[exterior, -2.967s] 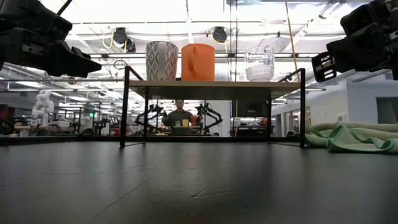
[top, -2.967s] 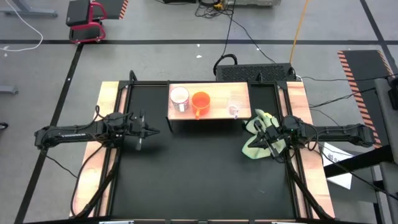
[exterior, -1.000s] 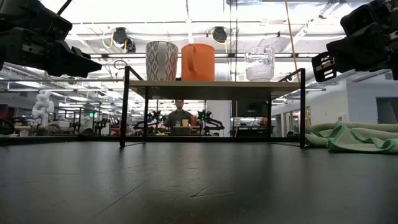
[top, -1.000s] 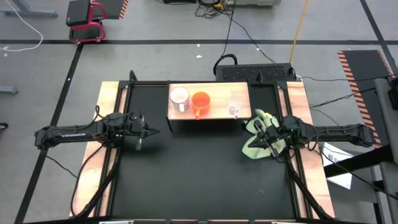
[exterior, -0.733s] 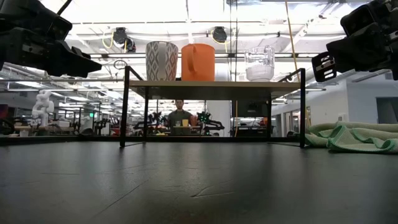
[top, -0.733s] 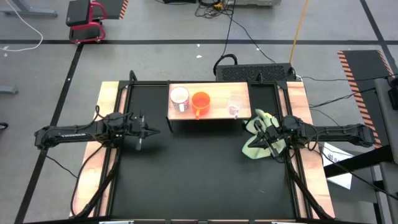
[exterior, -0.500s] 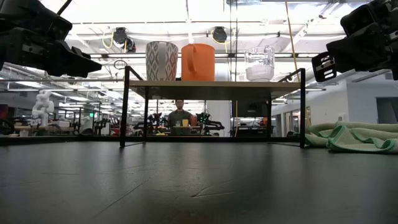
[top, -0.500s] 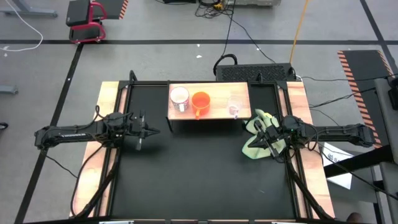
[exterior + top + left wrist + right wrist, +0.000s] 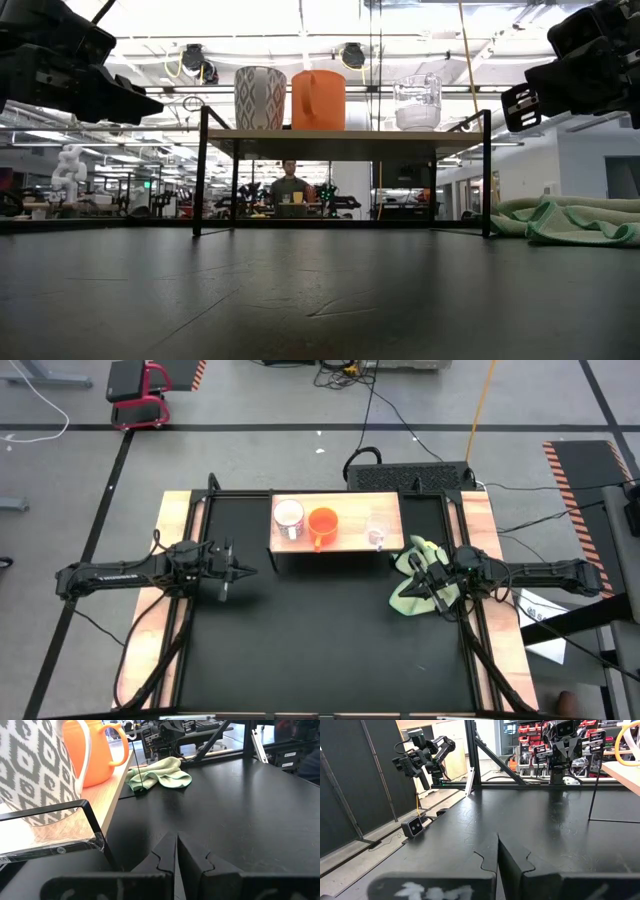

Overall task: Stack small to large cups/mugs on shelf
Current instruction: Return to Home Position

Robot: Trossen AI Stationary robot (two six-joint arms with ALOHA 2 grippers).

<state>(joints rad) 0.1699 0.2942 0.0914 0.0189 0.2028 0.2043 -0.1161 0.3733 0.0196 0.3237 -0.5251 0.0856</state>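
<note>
Left gripper [image 9: 248, 570] of mine is hovering over the left side of the table [image 9: 320, 645], its fingers pressing together on nothing. My right gripper [image 9: 428, 582] is hanging above the cloth [image 9: 405, 598] at the right, likewise closed and empty. Standing on the far shelf [image 9: 345, 541], left to right, are the patterned white mug [image 9: 288, 514], the orange mug [image 9: 322, 521] and the glass [image 9: 377, 532].

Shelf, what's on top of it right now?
Three cups in a row on the shelf: a patterned mug, an orange mug, a clear glass cup, none nested. The shelf top under each is covered. Left gripper and right gripper hang at the table's sides.
</note>
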